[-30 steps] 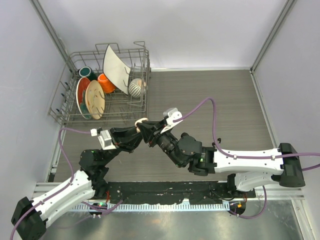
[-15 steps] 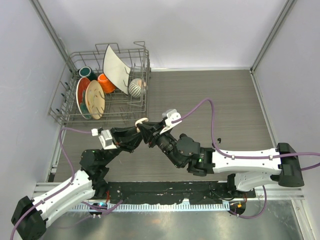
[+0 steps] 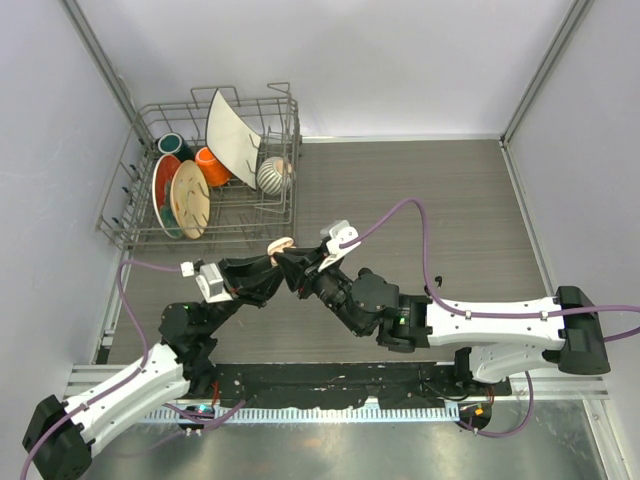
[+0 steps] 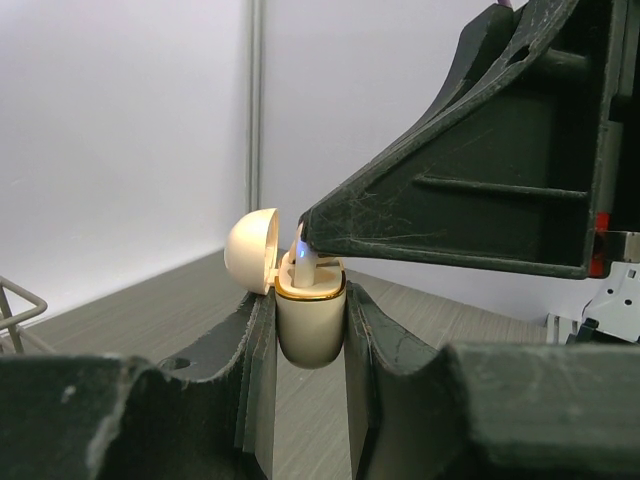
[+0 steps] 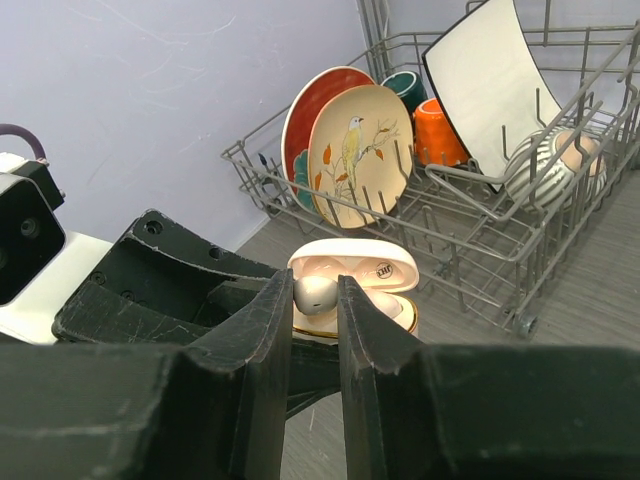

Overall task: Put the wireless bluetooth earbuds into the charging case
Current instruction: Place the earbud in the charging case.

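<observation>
The cream-white charging case (image 4: 310, 325) with a gold rim hangs above the table, and my left gripper (image 4: 309, 300) is shut on its body. Its lid (image 4: 250, 250) is flipped open. My right gripper (image 5: 316, 290) is shut on a cream-white earbud (image 5: 316, 294) and holds it at the case's open mouth (image 5: 400, 262). In the left wrist view the earbud's stem (image 4: 303, 262) reaches down into the case, under a small blue light. From above, the case (image 3: 281, 244) shows where the left gripper (image 3: 280, 258) and right gripper (image 3: 298, 262) meet. Another earbud sits in the case.
A wire dish rack (image 3: 140, 215) stands at the back left, holding plates (image 3: 188, 198), an orange cup (image 3: 212, 165), a white tray and a striped bowl. It is close behind the case in the right wrist view, where the rack (image 5: 480, 235) fills the background. Walls border both sides.
Both grippers, still joined at the case, have barely moved. The grips have not changed.
</observation>
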Controlling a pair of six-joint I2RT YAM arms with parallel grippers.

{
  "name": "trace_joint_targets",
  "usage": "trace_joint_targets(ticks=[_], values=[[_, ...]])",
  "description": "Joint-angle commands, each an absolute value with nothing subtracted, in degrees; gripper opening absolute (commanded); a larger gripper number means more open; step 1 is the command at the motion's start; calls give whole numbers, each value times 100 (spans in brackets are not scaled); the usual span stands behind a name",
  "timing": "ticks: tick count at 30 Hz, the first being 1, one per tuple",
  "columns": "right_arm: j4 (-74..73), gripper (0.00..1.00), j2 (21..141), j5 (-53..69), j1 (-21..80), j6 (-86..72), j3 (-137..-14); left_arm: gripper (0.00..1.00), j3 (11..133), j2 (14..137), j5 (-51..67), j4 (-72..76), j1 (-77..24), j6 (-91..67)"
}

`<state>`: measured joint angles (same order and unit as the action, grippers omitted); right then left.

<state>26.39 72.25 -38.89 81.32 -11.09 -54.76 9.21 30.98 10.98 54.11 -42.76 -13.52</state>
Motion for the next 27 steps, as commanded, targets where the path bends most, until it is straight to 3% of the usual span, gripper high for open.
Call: trace_joint_targets(ticks=[1, 6, 8, 9, 14, 19, 27], values=[[2119, 4, 7180, -3920, 8165, -1256, -5730, 0, 984, 3015, 949, 6073, -4263, -1283], [1670, 11, 7198, -3902, 8174, -1336, -6029, 0, 1002, 3041, 1125, 6064, -4263, -1283], [1583, 19, 7172, -3893, 8174, -1406, -6055, 0, 1011, 3032, 1125, 6064, -4254, -1275], [1573, 28, 7137, -3902, 8174, -1458, -6056, 0, 1011, 3032, 1125, 6064, -4263, -1266], [1608, 38, 7049, -3911, 8174, -1529, -6047, 0, 1037, 3059, 1160, 6064, -4263, -1266], [1661, 41, 6979, -3902, 8174, -1573, -6082, 0, 1028, 3094, 1239, 6064, -4263, -1336], [1995, 66, 6689, -3622, 8165, -1529, -6047, 0, 1002, 3103, 1222, 5942, -4263, -1327]])
